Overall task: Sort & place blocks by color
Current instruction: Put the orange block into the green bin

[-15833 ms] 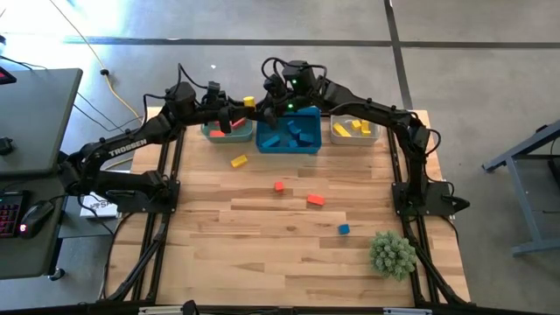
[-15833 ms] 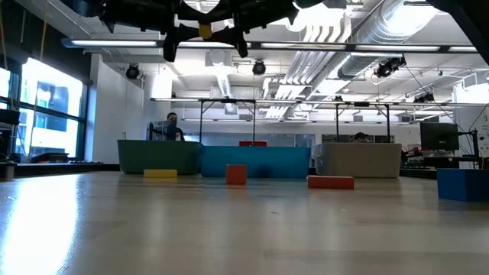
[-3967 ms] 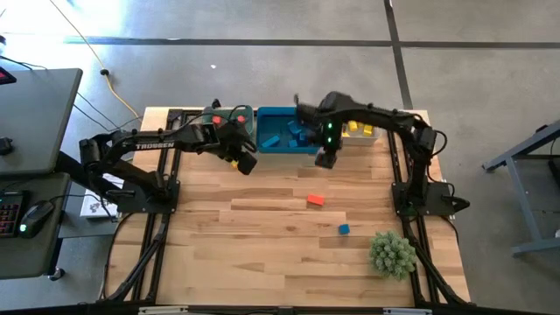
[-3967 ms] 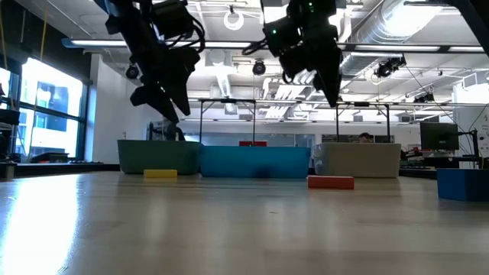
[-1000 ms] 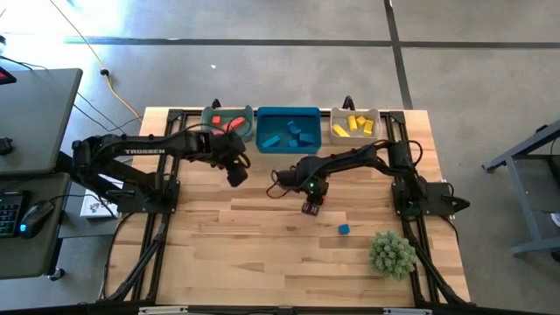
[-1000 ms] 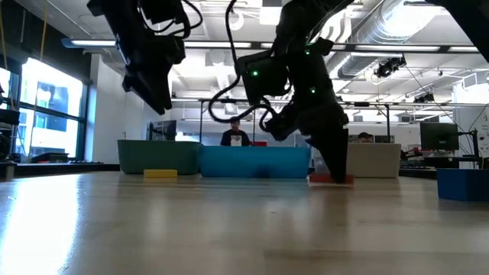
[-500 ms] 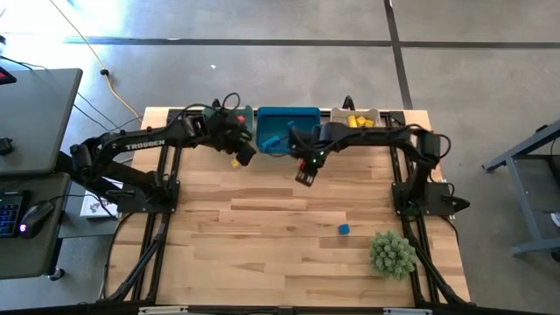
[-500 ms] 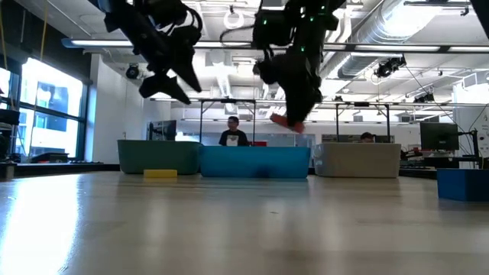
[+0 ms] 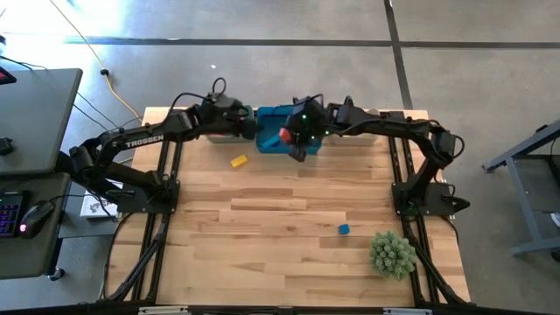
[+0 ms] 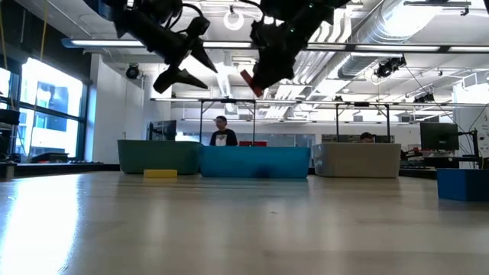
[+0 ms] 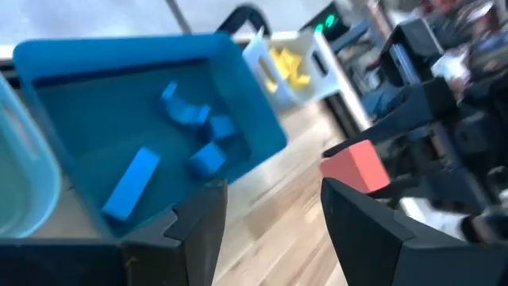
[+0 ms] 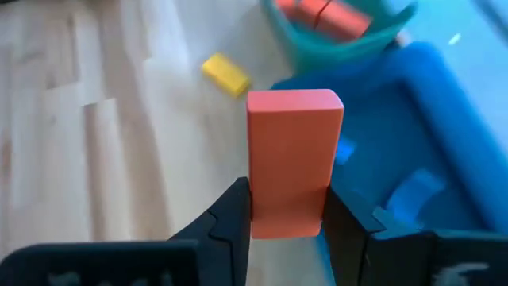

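My right gripper (image 9: 292, 143) is shut on a red block (image 12: 294, 159) high over the near edge of the blue bin (image 9: 302, 118), which holds several blue blocks (image 11: 131, 183). My left gripper (image 11: 274, 230) stands open with nothing between its fingers, in the air over the gap between the teal bin (image 10: 159, 156) and the blue bin. The teal bin holds red blocks (image 12: 329, 12). One yellow block (image 9: 238, 161) lies flat on the table before the teal bin. A small blue block (image 9: 344, 229) lies toward the near right. My right gripper pinches the red block between its two fingers (image 12: 234, 214), which lie on its two long sides at its lower end (image 12: 287, 222). The fingers slant downward. Most of the block sticks out past the fingertips, lifted clear of table and bins.
A pale bin with yellow blocks (image 11: 290, 67) stands right of the blue bin, under the right arm. A spiky green plant ball (image 9: 392, 254) sits at the near right corner. A person (image 10: 221, 131) shows in the room beyond the bins.
My right gripper has lifted the red block off the table's middle and carried it up and toward the far edge and the left, to the blue bin's near edge. My left gripper, still open, has gone toward the far edge and up, over the bins.
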Motion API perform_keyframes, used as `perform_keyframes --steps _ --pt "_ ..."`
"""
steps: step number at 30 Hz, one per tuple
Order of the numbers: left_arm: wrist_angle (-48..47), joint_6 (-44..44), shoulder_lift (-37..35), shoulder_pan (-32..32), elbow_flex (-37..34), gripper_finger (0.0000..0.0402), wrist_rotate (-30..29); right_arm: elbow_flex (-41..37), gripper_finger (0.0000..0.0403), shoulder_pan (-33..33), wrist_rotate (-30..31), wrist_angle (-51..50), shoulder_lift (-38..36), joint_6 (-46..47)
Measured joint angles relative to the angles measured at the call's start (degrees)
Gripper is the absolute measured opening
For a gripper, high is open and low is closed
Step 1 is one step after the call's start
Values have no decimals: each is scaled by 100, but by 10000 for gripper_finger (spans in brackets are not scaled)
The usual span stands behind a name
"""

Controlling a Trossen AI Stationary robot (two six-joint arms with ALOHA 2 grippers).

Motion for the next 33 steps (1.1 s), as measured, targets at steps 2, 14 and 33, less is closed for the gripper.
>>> perform_keyframes --steps 2,14,33 --pt "223 -188 0 54 0 195 -4 149 96 -37 219 85 35 -335" --pt "712 -633 108 112 0 195 -98 472 96 -129 1050 209 233 -1694" --pt "736 -1018 1106 -412 0 195 -173 465 96 195 1011 -292 1089 -1347"
